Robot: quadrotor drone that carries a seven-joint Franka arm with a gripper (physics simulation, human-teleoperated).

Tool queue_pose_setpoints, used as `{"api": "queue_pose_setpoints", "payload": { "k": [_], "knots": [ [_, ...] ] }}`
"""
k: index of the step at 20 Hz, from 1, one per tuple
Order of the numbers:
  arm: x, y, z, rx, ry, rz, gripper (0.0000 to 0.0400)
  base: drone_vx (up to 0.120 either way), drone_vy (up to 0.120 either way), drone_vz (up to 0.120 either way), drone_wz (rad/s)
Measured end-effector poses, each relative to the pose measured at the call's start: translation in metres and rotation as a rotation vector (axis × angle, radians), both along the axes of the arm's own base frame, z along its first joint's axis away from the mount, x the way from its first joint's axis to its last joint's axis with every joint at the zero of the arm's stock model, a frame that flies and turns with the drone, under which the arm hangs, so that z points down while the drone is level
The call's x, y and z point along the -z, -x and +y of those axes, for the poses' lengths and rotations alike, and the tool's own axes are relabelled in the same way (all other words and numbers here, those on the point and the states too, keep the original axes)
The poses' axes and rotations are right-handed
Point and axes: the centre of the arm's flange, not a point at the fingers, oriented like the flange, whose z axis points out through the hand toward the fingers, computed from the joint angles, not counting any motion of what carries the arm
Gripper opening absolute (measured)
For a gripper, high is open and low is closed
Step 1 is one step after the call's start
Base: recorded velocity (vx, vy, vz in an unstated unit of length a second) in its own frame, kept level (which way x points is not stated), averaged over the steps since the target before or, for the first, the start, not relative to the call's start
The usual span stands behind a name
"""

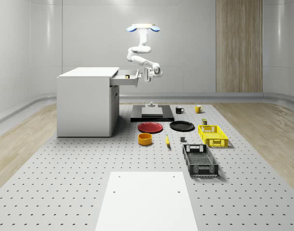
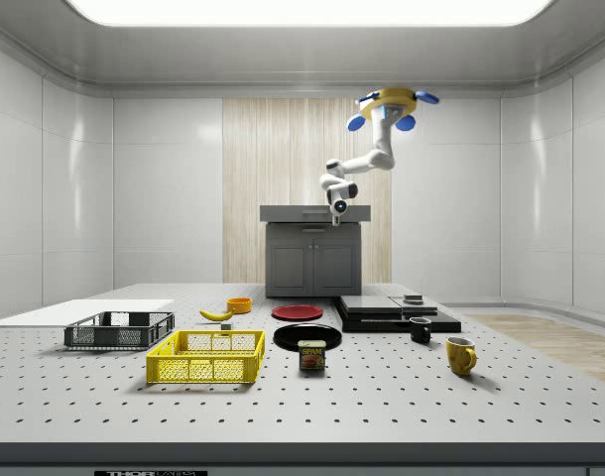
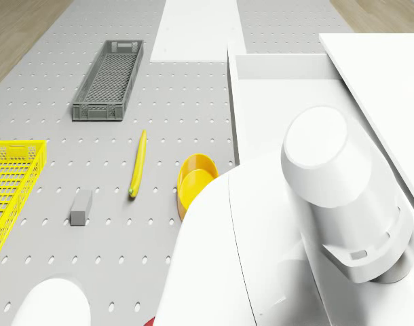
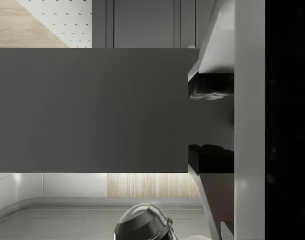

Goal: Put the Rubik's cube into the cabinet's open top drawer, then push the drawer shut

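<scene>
In the whole-scene view, a grey crate (image 1: 200, 160) and a yellow crate (image 1: 213, 135) lie nearest on the bench (image 1: 65, 183). Beyond them are a yellow bowl (image 1: 145, 139), a red plate (image 1: 150, 127) and a black plate (image 1: 181, 126). Farther back, the cabinet (image 1: 84, 101) stands left, its top drawer (image 1: 125, 78) open with the Rubik's cube (image 1: 127, 75) inside. The gripper (image 1: 147, 77) hangs just right of the drawer front, its fingers (image 4: 208, 90) parted with nothing between them. The drone (image 1: 143, 28) hovers above.

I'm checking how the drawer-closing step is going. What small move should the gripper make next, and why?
Probably a steady push toward the cabinet. The drone hovers beside it, the gripper is level with the drawer's front, the drawer is still pulled out, and something small, seemingly the Rubik's cube, lies inside.
</scene>
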Motion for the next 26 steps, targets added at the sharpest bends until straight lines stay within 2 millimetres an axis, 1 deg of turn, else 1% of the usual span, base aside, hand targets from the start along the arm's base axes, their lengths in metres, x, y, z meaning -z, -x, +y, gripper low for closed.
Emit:
{"api": "queue_pose_setpoints", "payload": {
  "k": [1, 3, 7, 12, 13, 14, 17, 18, 24, 25, 26],
  "knots": [
    [0.0, 0.0, 0.0, 0.0, 0.0, 0.0, 0.012, 0.0, -0.12, 0.0, 0.0],
    [0.0, 0.0, 0.002, 0.0, 0.001, 0.0, 0.0114, 0.0, 0.0, 0.0, 0.0],
    [0.0, 0.0, 0.014, 0.0, 0.001, 0.0, 0.0108, 0.0, 0.0, 0.0, 0.0],
    [-0.001, 0.003, 0.035, 0.0, 0.002, 0.013, 0.0107, 0.0, 0.0, 0.0, 0.0],
    [-0.002, 0.006, 0.04, -0.001, 0.002, 0.036, 0.0106, 0.0, 0.0, 0.0, 0.0],
    [-0.004, 0.014, 0.042, -0.001, 0.003, 0.045, 0.0106, 0.0, 0.0, 0.0, 0.0],
    [-0.002, 0.009, 0.058, -0.001, 0.002, 0.027, 0.0105, 0.0, 0.0, 0.0, 0.0],
    [-0.006, 0.022, 0.061, -0.002, 0.003, 0.063, 0.0106, 0.0, 0.0, 0.0, 0.0],
    [-0.004, 0.011, 0.094, -0.001, 0.002, 0.023, 0.0105, 0.0, 0.0, 0.0, 0.0],
    [-0.009, 0.025, 0.097, -0.002, 0.002, 0.062, 0.0105, 0.0, 0.0, 0.0, 0.0],
    [-0.008, 0.025, 0.1, -0.002, 0.002, 0.054, 0.0105, 0.0, 0.0, 0.0, 0.0]
  ]
}}
